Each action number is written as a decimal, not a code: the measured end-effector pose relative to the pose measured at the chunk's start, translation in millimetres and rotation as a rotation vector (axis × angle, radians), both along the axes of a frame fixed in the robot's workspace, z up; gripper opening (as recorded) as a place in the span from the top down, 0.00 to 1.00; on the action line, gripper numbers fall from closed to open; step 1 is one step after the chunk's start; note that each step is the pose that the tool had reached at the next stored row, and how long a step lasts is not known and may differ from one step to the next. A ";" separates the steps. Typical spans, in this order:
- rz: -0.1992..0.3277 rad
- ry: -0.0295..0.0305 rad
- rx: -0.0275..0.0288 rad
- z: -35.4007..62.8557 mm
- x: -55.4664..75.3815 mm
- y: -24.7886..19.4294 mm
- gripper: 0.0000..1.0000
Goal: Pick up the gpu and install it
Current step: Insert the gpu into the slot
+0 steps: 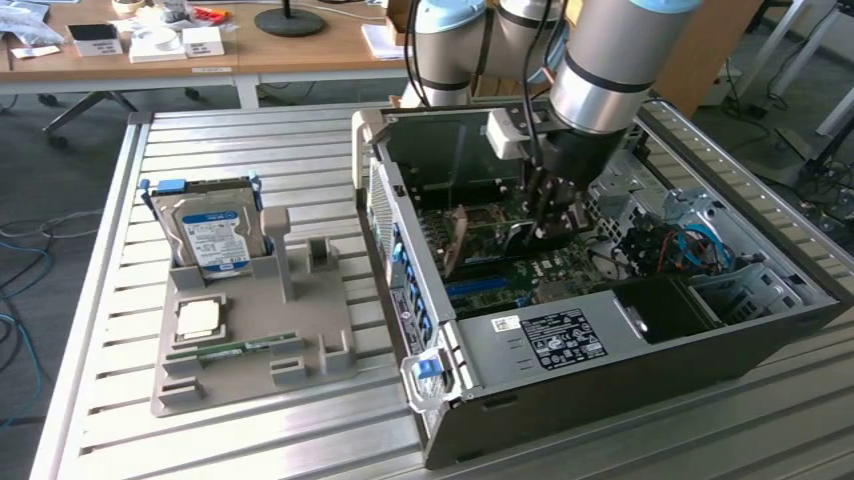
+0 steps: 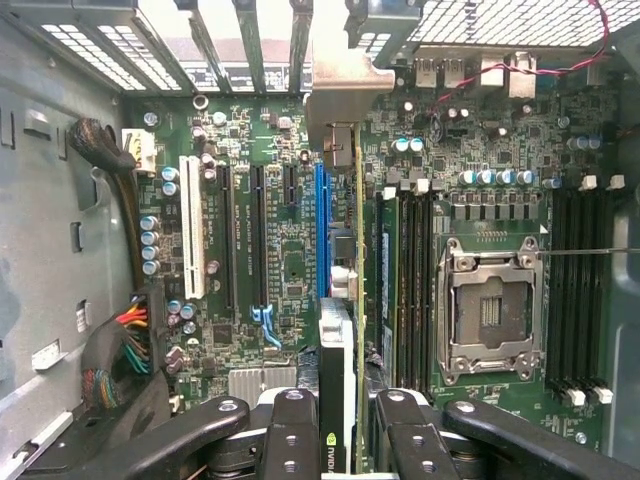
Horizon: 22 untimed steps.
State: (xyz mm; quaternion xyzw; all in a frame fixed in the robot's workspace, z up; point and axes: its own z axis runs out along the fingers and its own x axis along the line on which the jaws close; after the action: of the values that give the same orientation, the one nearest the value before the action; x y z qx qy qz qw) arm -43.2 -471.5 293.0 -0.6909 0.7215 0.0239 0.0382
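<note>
One card counts here: the gpu (image 2: pixel 337 340) stands on edge inside the computer case (image 1: pixel 587 390). Its pale bracket points toward the rear slot openings, and its length runs alongside the blue slot (image 2: pixel 322 230) on the motherboard (image 2: pixel 270 280). The gripper (image 2: pixel 345 440) is clenched on it with a finger on each flat face. That likely keeps the board upright so its contact edge faces down toward the slot. Whether the edge has met the slot I cannot tell. The bare processor socket (image 2: pixel 490 310) lies beyond the memory slots. In the exterior view, with the case as dial centre, the grey parts holder (image 1: pixel 247 350) sits at nine o'clock, well apart, propping the hard drive (image 1: pixel 207 235) upright. The arm reaches in from twelve o'clock.
</note>
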 end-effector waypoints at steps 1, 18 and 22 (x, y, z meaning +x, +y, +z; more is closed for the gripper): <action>0.000 0.0000 0.0001 0.0 -0.6 0.0 0.73; 0.000 0.0000 -0.0002 -12.3 -6.1 -2.6 0.73; 0.000 0.0000 -0.0004 -15.6 -6.7 -2.6 0.73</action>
State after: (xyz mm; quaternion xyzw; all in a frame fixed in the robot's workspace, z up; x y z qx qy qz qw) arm -50.0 -474.2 277.4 -0.6910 0.7215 0.0238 0.0381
